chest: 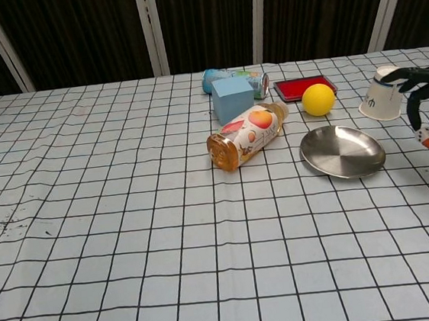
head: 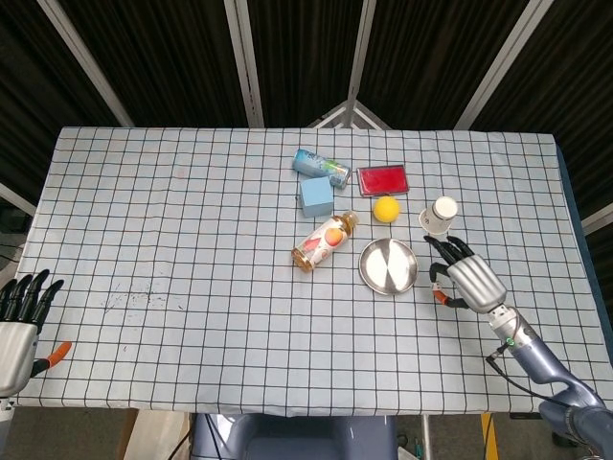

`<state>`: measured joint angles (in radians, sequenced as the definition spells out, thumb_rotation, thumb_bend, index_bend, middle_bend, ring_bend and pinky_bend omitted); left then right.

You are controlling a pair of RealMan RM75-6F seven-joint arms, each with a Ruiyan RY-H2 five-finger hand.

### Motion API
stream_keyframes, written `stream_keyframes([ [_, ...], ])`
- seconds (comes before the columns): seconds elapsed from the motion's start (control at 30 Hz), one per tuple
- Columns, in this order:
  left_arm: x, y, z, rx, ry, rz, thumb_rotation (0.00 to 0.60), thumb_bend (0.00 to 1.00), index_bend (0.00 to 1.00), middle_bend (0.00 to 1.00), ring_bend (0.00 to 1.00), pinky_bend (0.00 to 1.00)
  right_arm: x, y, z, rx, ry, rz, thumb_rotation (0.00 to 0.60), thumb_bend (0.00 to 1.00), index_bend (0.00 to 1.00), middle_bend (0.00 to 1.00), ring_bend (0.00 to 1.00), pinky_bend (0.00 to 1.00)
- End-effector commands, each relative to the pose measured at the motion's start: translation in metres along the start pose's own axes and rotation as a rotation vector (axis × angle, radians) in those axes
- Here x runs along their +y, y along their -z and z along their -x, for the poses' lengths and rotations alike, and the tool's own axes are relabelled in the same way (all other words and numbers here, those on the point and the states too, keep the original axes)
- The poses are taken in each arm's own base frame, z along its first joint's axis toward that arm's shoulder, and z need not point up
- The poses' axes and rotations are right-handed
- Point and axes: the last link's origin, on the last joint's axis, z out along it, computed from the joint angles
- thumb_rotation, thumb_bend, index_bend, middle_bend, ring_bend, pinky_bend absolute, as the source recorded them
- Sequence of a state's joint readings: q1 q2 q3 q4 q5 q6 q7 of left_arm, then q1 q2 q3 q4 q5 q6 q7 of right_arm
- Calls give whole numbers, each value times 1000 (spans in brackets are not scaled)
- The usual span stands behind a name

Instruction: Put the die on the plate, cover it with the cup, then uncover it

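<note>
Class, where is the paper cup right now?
In the head view the cup stands on the table's right half, beyond the plate and right of the yellow ball, with the right robot hand just in front of it.
</note>
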<state>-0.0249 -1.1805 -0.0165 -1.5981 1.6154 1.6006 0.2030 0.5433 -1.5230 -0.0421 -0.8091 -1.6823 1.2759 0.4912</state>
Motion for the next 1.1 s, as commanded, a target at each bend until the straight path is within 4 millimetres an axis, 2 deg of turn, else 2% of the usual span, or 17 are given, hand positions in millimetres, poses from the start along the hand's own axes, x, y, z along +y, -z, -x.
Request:
stream_keyframes([
  [0.03,-1,-1,0,-4,1,1,600,256,100,0,0,23,-16,-32,-14,10,-3,-8,600,415,586,89,175,102],
  [0.23,-3,-4,0,-13,2,6,600,256,101,0,0,23,-41,-71,-12,-39,-23,2,600,414,586,89,175,102],
  [0.4,-4,-5,0,-23,3,9,600,256,101,0,0,23,-54,-90,-6,-65,-41,3,600,415,586,89,175,102],
  [0.8,-6,-8,0,-27,9,13,600,256,102,0,0,23,-58,-100,18,-168,-107,44,600,415,586,89,175,102],
  [1.1,-5,-9,2,-34,0,9,600,256,104,0,0,23,-50,-103,22,-164,-65,63,600,415,585,89,175,102],
])
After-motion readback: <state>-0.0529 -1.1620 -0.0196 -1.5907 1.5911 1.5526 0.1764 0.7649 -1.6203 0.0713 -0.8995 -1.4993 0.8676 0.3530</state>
